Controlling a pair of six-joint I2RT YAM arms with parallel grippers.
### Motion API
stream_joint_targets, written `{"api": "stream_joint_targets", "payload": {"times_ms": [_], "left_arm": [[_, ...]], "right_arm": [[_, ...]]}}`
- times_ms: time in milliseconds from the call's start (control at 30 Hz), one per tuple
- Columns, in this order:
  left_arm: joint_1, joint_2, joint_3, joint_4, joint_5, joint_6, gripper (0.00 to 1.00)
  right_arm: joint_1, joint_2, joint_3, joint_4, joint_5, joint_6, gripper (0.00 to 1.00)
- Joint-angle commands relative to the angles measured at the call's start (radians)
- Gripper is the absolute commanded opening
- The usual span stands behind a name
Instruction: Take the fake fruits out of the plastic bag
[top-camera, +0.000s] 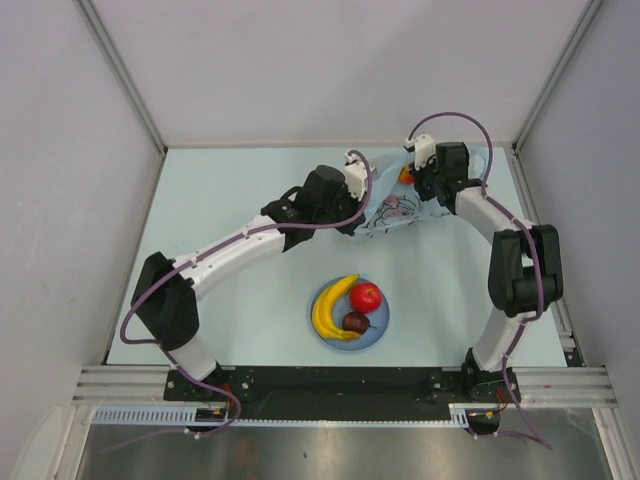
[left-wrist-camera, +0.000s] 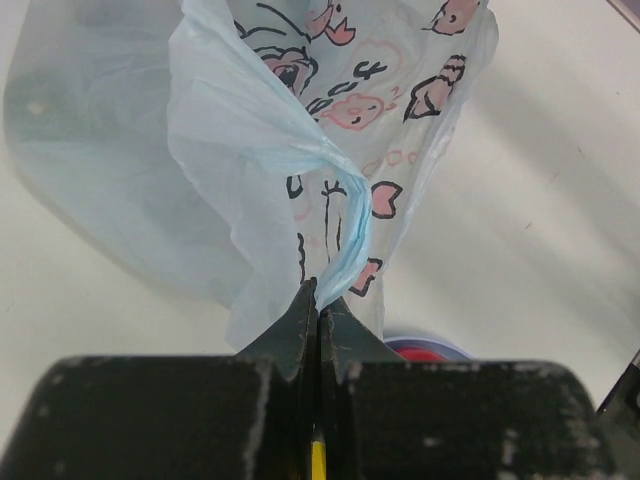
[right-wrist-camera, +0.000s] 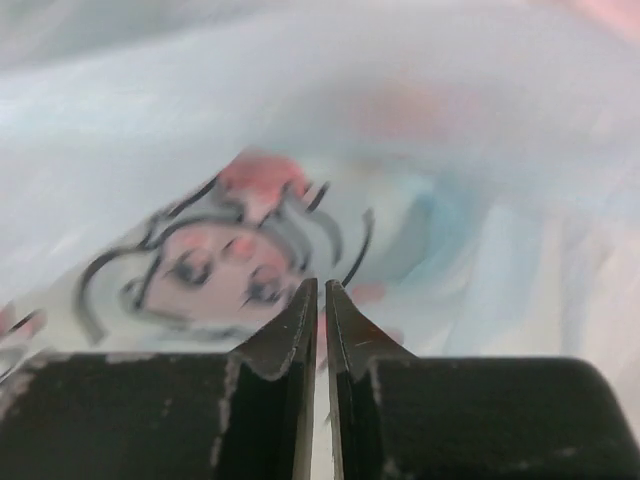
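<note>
The light-blue plastic bag (top-camera: 395, 212) with the cartoon girl print hangs from my left gripper at the back of the table. My left gripper (top-camera: 358, 222) is shut on a twisted fold of the bag (left-wrist-camera: 330, 120); the jaws (left-wrist-camera: 321, 295) are pressed together on the film. My right gripper (top-camera: 420, 193) is shut but empty, fingertips (right-wrist-camera: 321, 285) almost touching in front of the printed film (right-wrist-camera: 450, 150). An orange-red fruit (top-camera: 406, 175) shows inside the bag by the right gripper. A yellow banana (top-camera: 330, 305), a red fruit (top-camera: 366, 296) and a dark purple fruit (top-camera: 355, 322) lie on the blue plate (top-camera: 378, 330).
The plate sits at the near middle, in front of the bag; its rim (left-wrist-camera: 445, 345) shows under the left gripper. Grey walls and metal rails enclose the table on three sides. The right wrist view is blurred.
</note>
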Motion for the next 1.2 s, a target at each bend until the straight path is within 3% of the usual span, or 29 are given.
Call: {"api": "stream_joint_targets", "payload": {"times_ms": [0, 167, 367, 767, 800, 900, 1167], "left_arm": [[-0.006, -0.057, 0.034, 0.008, -0.023, 0.040, 0.00], [-0.006, -0.172, 0.046, -0.046, -0.076, 0.073, 0.00], [-0.006, -0.223, 0.002, -0.038, 0.051, 0.140, 0.00], [-0.006, -0.172, -0.038, 0.003, 0.002, 0.162, 0.00], [-0.005, -0.168, -0.038, 0.004, 0.000, 0.163, 0.00], [-0.006, -0.157, -0.033, 0.004, 0.005, 0.165, 0.00], [-0.006, -0.137, -0.010, -0.006, 0.006, 0.174, 0.00]], "right_arm": [[0.011, -0.152, -0.167, -0.182, -0.028, 0.150, 0.11], [0.098, -0.386, -0.448, -0.281, -0.059, 0.117, 0.13], [0.101, -0.407, -0.389, -0.215, -0.076, 0.124, 0.16], [0.126, -0.132, -0.181, 0.011, 0.110, 0.064, 0.63], [0.128, -0.115, -0.174, 0.044, 0.145, 0.063, 0.78], [0.131, -0.045, -0.134, 0.095, 0.223, 0.089, 0.94], [0.109, 0.121, -0.003, 0.163, 0.331, 0.098, 0.96]]}}
